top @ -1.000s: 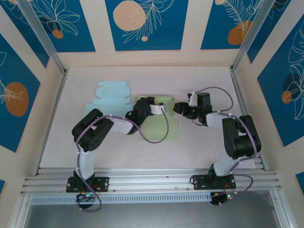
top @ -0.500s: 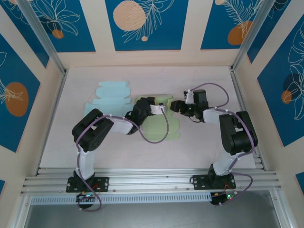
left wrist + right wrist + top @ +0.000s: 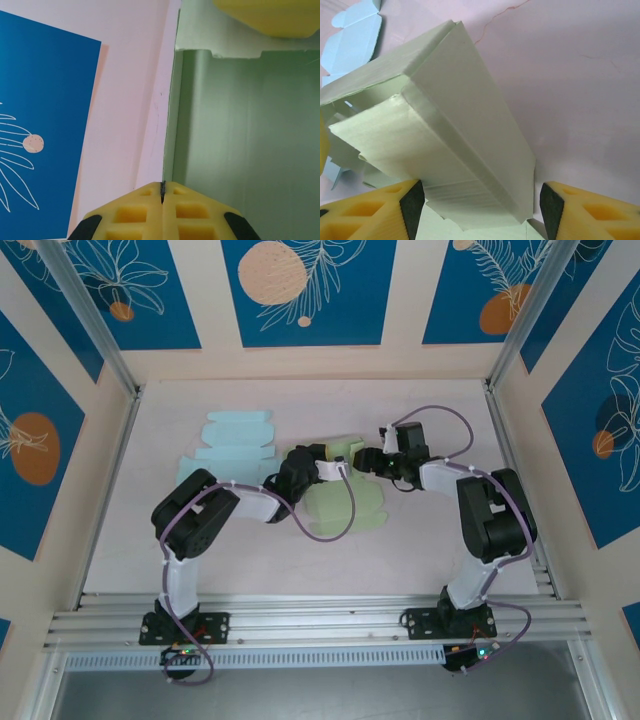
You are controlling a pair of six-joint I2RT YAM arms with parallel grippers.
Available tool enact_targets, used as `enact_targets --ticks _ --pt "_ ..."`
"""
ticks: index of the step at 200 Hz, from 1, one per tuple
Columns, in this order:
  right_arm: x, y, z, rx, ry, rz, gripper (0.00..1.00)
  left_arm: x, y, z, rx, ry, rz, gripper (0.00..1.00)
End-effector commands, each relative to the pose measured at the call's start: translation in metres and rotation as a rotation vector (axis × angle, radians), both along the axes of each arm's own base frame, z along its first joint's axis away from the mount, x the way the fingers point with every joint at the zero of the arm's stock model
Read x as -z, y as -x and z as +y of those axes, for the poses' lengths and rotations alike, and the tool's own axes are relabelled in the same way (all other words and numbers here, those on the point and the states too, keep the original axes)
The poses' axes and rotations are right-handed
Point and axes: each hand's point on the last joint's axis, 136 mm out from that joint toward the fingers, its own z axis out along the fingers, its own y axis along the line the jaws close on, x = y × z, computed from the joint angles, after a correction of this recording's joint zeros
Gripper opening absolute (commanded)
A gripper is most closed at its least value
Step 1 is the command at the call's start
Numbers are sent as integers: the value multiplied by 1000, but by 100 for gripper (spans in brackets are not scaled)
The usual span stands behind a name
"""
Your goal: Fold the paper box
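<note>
Both arms reach in to the green paper box (image 3: 350,508), one from each side
Left arm (image 3: 245,505): elbow bent, forearm low, pointing at the box's back edge; left gripper (image 3: 162,194) pinched tight on that edge. Right arm (image 3: 490,515): folded inward toward the box's right side; right gripper (image 3: 480,212) spread wide, astride the box's raised flap

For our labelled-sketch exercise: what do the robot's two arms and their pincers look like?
The left arm and right arm match: bulky black joints, white links, a looping purple cable along each. The left pincer and right pincer have yellow fingers moulded with square pockets, black at the outer edges.
</note>
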Motion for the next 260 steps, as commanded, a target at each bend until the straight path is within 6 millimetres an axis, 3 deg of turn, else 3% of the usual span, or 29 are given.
enact_targets --ticks 1,32,96,144,205,260 --pt "3 0 5 -35 43 -10 66 -9 7 -6 41 47 5 0" --pt "-3 4 8 -67 18 -45 74 -8 7 -6 40 42 5 0" --pt "-5 -3 6 -80 25 -49 71 -7 7 -6 43 38 -2 0" --pt "-18 8 4 -67 30 -79 71 -7 5 -7 35 38 -17 0" --pt "-21 11 -12 -22 -7 -77 72 -22 10 -17 77 -73 -254 0" --pt "-22 11 -20 -28 -167 -94 72 4 5 -28 117 -254 -383 0"
